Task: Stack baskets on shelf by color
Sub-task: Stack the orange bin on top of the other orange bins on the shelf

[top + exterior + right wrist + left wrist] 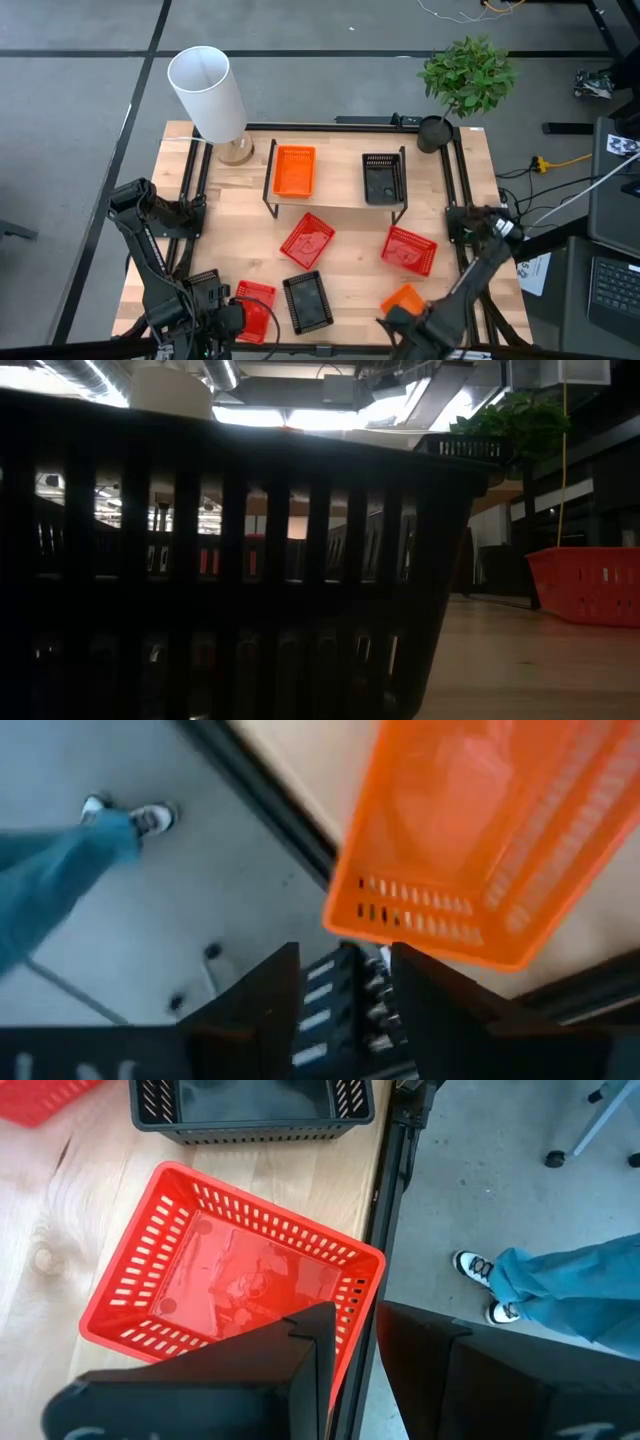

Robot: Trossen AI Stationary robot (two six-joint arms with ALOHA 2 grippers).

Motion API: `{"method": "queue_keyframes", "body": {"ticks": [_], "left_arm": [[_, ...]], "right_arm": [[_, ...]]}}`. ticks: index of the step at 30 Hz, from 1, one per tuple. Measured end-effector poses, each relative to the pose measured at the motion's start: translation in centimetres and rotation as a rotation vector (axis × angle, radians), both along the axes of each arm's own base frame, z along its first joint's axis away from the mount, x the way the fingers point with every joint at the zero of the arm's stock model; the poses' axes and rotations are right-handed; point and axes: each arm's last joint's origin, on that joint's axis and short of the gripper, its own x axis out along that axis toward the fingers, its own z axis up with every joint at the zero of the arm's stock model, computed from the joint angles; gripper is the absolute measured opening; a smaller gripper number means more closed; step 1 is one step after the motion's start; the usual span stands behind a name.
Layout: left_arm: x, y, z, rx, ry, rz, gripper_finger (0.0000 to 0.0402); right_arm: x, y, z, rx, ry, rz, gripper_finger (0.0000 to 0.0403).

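Down at the worktop's (350, 230) near edge, the left hand (350, 1350) hangs with fingers spread over a red basket's (230, 1280) rim. Meanwhile the right hand (345, 985), also spread, hovers beside an orange basket (480, 830) (tilted). Beyond both, the shelf (335, 198) carries one orange basket (294, 170) and one black basket (382, 178).

No legible text, label, brand, number or sign appears in any view. A small black-and-white patterned marker (624, 146) lies right of the tabletop (350, 225); its content cannot be read.
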Motion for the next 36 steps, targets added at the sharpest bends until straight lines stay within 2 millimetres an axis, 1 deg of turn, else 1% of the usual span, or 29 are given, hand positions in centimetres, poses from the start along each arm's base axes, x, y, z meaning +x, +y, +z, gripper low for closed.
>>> {"method": "queue_keyframes", "body": {"ticks": [3,6,8,10,13,16,18,20,26,30,32,36], "left_arm": [[0.0,0.0,0.0,0.0,0.0,0.0,0.0069],[0.0,0.0,0.0,0.0,0.0,0.0,0.0069],[0.0,0.0,0.0,0.0,0.0,0.0,0.0069],[0.0,0.0,0.0,0.0,0.0,0.0,0.0069],[0.0,0.0,0.0,-0.001,0.0,0.001,0.0069],[0.0,0.0,0.0,-0.001,0.0,0.001,0.0069],[0.0,0.0,0.0,0.0,0.0,0.001,0.0069],[0.0,0.0,0.0,0.0,0.0,0.0,0.0069],[0.2,0.1,0.0,-0.001,0.0,0.007,0.0069],[0.5,0.3,0.0,-0.002,0.002,0.015,0.0069],[0.5,0.3,0.0,-0.003,0.003,0.017,0.0069],[0.5,0.3,0.0,-0.003,0.003,0.016,0.0069]], "right_arm": [[-1.4,0.1,-2.0,-0.076,0.063,-0.11,0.0158],[-1.8,-0.1,-3.1,-0.105,0.09,-0.18,0.0158],[-1.3,0.0,-3.9,-0.067,0.052,-0.191,0.0158],[-0.7,-0.3,-4.9,-0.057,0.01,-0.216,0.0158],[0.1,-1.6,-6.6,-0.082,0.007,-0.272,0.0158],[1.2,-2.9,-7.2,-0.104,-0.008,-0.298,0.0158],[2.3,-3.7,-7.1,-0.107,-0.047,-0.287,0.0158],[3.6,-4.3,-6.6,-0.115,-0.118,-0.272,0.0158],[8.2,-6.5,-5.4,-0.134,-0.425,-0.298,0.0158],[10.3,-8.2,-4.0,-0.15,-0.488,-0.274,0.0158],[10.9,-8.3,-3.0,-0.136,-0.515,-0.224,0.0158],[11.2,-6.8,-0.4,-0.1,-0.606,-0.101,0.0158]]}}
